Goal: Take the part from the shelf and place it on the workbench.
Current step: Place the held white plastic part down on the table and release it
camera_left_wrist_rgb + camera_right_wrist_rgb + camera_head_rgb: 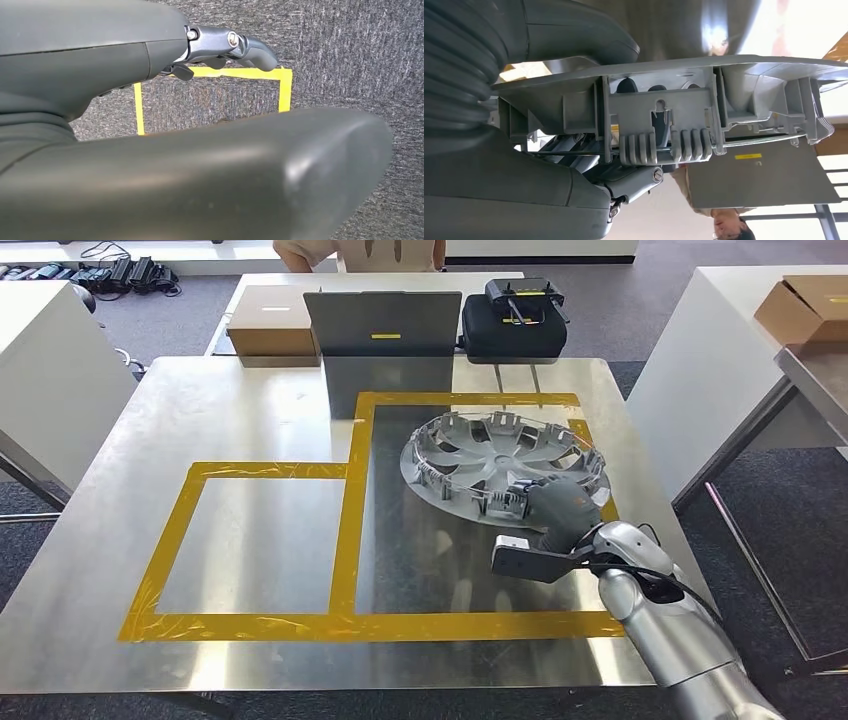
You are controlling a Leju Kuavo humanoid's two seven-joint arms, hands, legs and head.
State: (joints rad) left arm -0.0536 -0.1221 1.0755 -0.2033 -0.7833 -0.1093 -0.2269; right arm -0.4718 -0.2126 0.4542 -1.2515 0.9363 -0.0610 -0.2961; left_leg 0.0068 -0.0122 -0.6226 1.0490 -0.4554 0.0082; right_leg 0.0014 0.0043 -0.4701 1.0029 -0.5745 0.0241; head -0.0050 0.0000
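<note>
Part (505,462), a grey wheel cover, sits hollow side up on the bench (250,410), toward the right edge, inside the larger yellow tape box (352,540). The far rim looks down on the steel; the near-right rim is in the right hand (562,505). I can't tell if that rim is touching the bench or slightly lifted.

Right hand: clamped on the rim. In the right wrist view the thumb (574,30) lies on one face of the rim and the darker fingers (569,147) curl under the clip ribs on the other. Narrow grip, holding the part.

Risks, my read:
- The fingers sit among the clip ribs. If they hook one while opening or pulling away, the cover gets dragged or flipped.
- If the near rim is still raised, a release drops it; steel is slick, so it could slide toward the right edge.
- The part is close to the tape on the right, so little margin there.

Left hand (225,47) hangs over carpet floor, fingers curled, nothing in it.

Beyond the far edge: box (270,325), grey panel (385,325), black case (513,328).
</note>
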